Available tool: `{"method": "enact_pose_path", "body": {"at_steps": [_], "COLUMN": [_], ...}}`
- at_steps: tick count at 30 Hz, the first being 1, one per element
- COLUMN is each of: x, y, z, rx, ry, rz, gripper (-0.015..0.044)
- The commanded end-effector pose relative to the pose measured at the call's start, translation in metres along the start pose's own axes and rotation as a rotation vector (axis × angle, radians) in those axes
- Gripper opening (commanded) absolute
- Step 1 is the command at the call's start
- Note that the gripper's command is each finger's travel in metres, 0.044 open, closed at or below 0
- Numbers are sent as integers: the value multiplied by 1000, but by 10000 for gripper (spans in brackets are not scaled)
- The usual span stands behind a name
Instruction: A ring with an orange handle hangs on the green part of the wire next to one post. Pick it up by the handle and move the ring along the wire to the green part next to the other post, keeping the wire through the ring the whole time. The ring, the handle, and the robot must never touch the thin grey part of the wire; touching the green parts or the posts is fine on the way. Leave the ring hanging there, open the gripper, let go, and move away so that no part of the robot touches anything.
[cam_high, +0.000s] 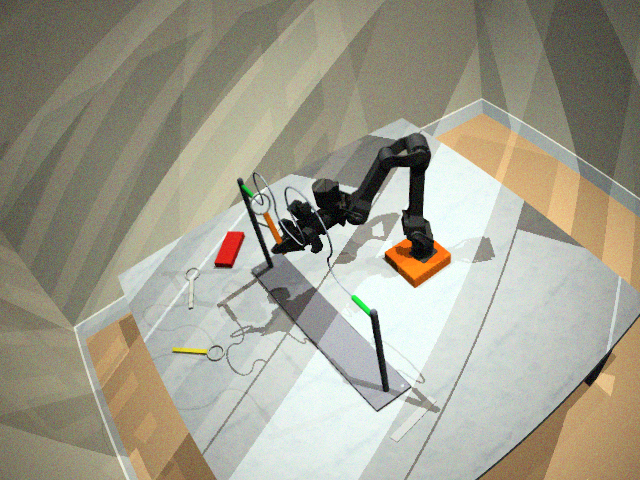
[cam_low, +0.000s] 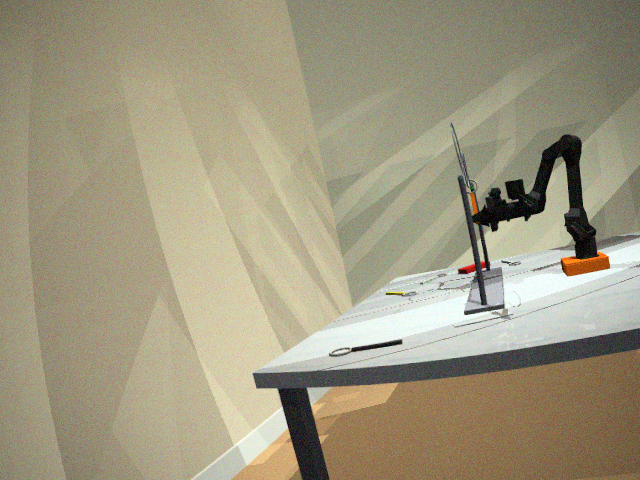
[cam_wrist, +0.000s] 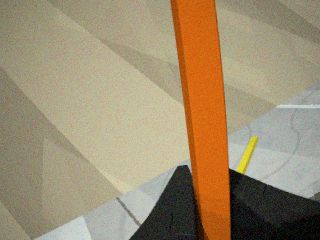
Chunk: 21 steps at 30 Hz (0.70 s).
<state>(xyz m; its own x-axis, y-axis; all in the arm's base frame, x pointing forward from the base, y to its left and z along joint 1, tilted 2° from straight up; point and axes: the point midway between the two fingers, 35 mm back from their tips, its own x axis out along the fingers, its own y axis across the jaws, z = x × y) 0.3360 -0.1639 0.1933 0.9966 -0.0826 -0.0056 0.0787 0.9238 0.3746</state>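
- Gripper (cam_high: 279, 244) (cam_low: 476, 219) (cam_wrist: 195, 174) clamped on the orange handle (cam_high: 272, 227) (cam_low: 474, 202) (cam_wrist: 202, 100), low end.
- Ring (cam_high: 260, 204) (cam_low: 470, 186) near the far post (cam_high: 256, 227) (cam_low: 484, 248), beside its green part (cam_high: 247, 191).
- Wire loops (cam_high: 315, 206) (cam_low: 457, 147) crowd the gripper; red block (cam_high: 229, 249) (cam_low: 470, 268) well below.
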Motion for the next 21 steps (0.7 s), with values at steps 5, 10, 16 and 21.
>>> {"method": "enact_pose_path", "body": {"at_steps": [5,10,16,21], "x": [-11,-20,-31,-41], "y": [23,40,60,76], "z": [1,6,16,27], "rx": [156,258,395,513], "ry": [88,157,249,327], "rz": [6,19,50,87], "gripper": [-150,-150,-150,-150]}}
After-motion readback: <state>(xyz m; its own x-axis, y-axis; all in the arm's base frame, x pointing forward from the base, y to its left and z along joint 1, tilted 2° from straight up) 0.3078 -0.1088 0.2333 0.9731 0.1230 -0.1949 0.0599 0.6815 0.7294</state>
